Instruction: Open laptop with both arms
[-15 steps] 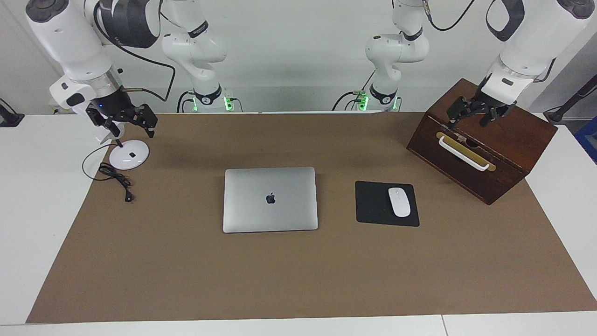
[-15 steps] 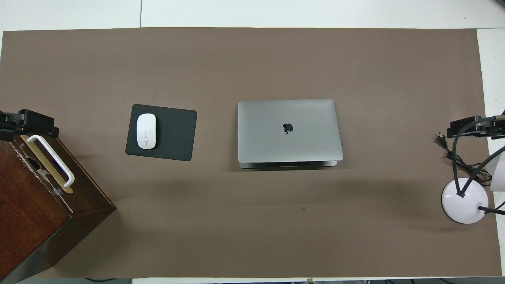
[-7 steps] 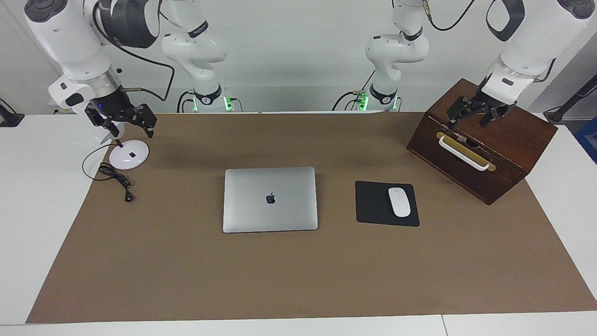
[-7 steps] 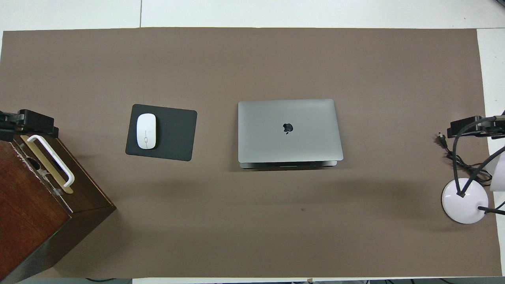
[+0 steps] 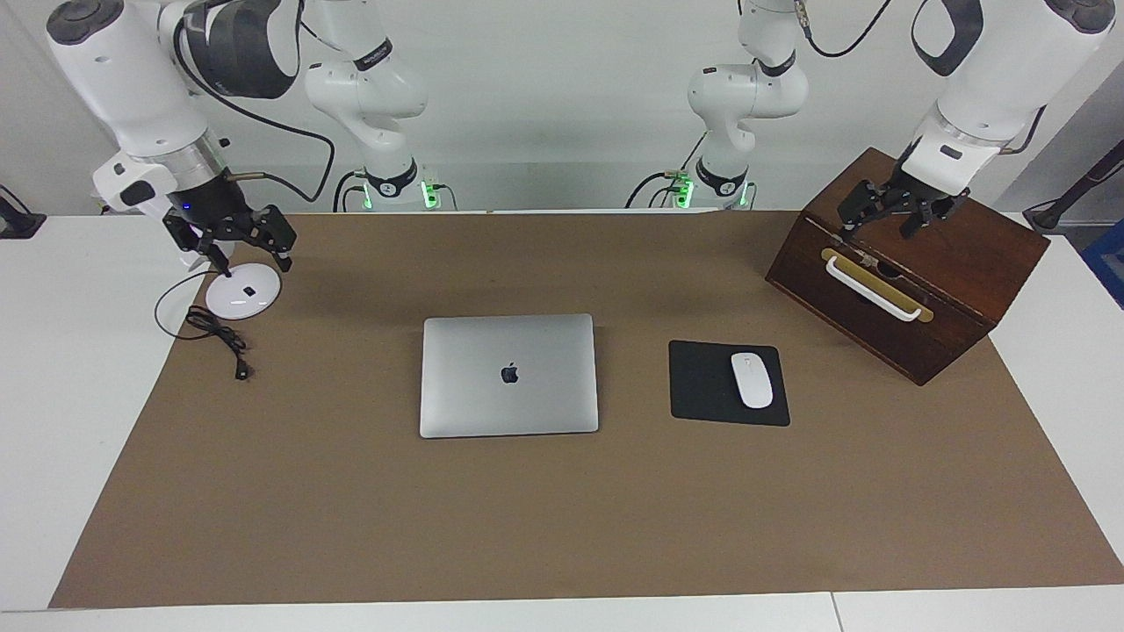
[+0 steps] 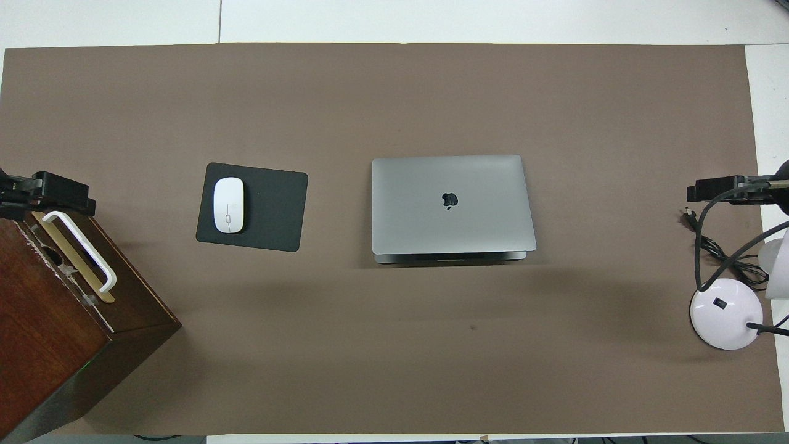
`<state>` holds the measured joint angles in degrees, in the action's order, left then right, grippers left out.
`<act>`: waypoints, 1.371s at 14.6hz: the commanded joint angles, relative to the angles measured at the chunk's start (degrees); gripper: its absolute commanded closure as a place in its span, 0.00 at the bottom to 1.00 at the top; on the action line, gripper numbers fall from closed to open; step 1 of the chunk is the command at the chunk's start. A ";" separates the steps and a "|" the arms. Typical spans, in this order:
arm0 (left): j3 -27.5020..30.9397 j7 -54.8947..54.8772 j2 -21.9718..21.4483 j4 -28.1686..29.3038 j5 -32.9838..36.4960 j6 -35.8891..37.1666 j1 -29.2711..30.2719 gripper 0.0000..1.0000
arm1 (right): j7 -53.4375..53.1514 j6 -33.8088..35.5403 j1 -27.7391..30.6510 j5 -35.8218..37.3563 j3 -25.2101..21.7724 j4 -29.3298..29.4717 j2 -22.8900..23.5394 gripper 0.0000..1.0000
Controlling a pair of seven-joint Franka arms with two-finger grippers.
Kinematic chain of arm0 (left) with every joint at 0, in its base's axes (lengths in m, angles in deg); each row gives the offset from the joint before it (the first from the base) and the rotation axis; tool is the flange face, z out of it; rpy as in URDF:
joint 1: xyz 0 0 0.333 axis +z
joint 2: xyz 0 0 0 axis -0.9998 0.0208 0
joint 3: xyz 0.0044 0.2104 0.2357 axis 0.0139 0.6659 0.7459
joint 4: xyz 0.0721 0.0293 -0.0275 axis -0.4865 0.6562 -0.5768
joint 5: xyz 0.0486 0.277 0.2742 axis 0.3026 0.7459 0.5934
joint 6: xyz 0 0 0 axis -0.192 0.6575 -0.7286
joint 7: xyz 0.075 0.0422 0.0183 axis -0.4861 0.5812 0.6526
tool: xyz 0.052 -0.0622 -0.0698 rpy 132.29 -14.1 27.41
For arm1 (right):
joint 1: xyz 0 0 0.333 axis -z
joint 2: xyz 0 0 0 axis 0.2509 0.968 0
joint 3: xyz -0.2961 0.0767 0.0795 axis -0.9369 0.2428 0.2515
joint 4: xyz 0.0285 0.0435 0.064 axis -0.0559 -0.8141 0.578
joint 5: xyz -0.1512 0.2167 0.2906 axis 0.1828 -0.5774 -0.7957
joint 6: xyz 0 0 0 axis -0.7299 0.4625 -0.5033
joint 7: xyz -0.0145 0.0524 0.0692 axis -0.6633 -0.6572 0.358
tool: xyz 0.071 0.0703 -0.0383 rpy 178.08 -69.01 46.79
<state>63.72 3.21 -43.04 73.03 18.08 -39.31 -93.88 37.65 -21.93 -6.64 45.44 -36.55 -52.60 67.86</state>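
The silver-grey laptop (image 5: pixel 509 395) lies shut in the middle of the brown mat, apple logo up; it also shows in the overhead view (image 6: pixel 450 222). My right gripper (image 5: pixel 248 250) hangs open and empty in the air over the white lamp base, well away from the laptop; the overhead view shows it too (image 6: pixel 721 188). My left gripper (image 5: pixel 878 226) hangs open and empty over the top front edge of the wooden box; the overhead view shows it as well (image 6: pixel 46 191). Neither gripper touches the laptop.
A black mouse pad (image 5: pixel 702 386) with a white mouse (image 5: pixel 752 379) lies beside the laptop toward the left arm's end. A brown wooden box (image 5: pixel 957 263) with a white handle stands at that end. A white lamp base (image 5: pixel 241 294) and a black cable (image 5: pixel 219 338) lie at the right arm's end.
My right gripper has turned and shifted a little toward the middle of the table over the lamp base. My left gripper has barely moved. The laptop has not moved.
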 commanded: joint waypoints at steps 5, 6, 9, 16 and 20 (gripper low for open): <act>0.06 -0.65 -1.28 0.96 -0.42 -1.36 -0.29 0.00 | 4.86 -18.60 -1.11 -10.56 0.68 -22.80 -12.37 0.02; -0.11 -0.22 -1.28 1.04 -0.42 -1.81 -0.29 0.00 | 4.86 -21.05 -1.99 -12.59 0.68 -25.17 -13.51 0.02; 0.06 -0.04 -1.28 1.05 -0.42 -1.99 -0.29 0.00 | 3.64 -27.65 -5.59 -17.25 0.68 -31.59 -16.67 0.02; -0.11 -0.04 -1.28 0.96 -0.51 -2.87 -0.29 1.00 | -7.77 -36.01 -13.59 -18.06 0.85 -36.18 -18.27 0.02; -0.20 -0.04 -1.19 1.13 -0.68 -4.44 -0.29 1.00 | -16.47 -39.88 -18.34 -18.23 0.94 -36.18 -17.65 0.02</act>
<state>63.40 3.21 -43.17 73.03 18.02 -41.81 -93.89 24.26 -59.21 -23.23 28.93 -35.64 -87.46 51.00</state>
